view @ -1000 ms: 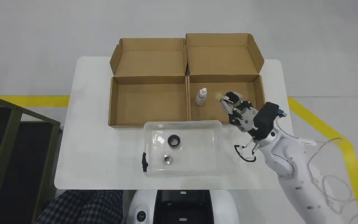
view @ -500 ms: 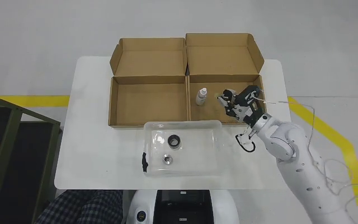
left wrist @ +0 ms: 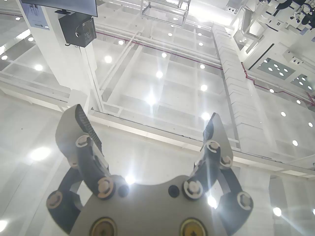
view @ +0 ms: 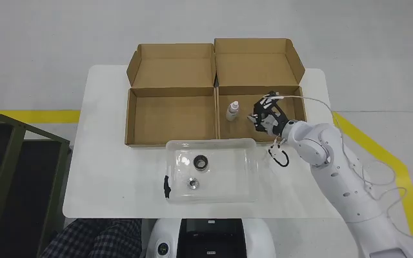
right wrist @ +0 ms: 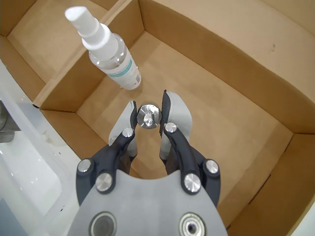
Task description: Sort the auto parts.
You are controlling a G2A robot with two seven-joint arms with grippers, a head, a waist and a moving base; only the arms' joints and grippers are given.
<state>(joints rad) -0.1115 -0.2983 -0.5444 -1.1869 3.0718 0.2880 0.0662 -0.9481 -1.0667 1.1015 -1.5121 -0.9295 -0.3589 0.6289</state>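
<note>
My right gripper (right wrist: pixel 148 114) is shut on a small round metal part (right wrist: pixel 149 118), held well above the floor of the right cardboard box (right wrist: pixel 221 114). From above, that gripper (view: pixel 258 119) is over the right box (view: pixel 293 106), just right of a small clear spray bottle (view: pixel 232 111). The bottle (right wrist: pixel 112 57) stands upright near the box's dividing wall. A clear plastic bin (view: pixel 248 184) in front of the boxes holds a black ring-shaped part (view: pixel 202 162) and a small metal part (view: pixel 193 184). My left gripper (left wrist: pixel 147 126) is open and points up at a ceiling.
The left cardboard box (view: pixel 132 119) has nothing in it. Both boxes have their lids folded back toward the table's far side. A black clip (view: pixel 166 187) sits on the bin's left wall. Bare white tabletop (view: pixel 110 174) lies to the left of the bin.
The right arm swung its gripper left and down over the right box, closer to the spray bottle, still holding the metal part.
</note>
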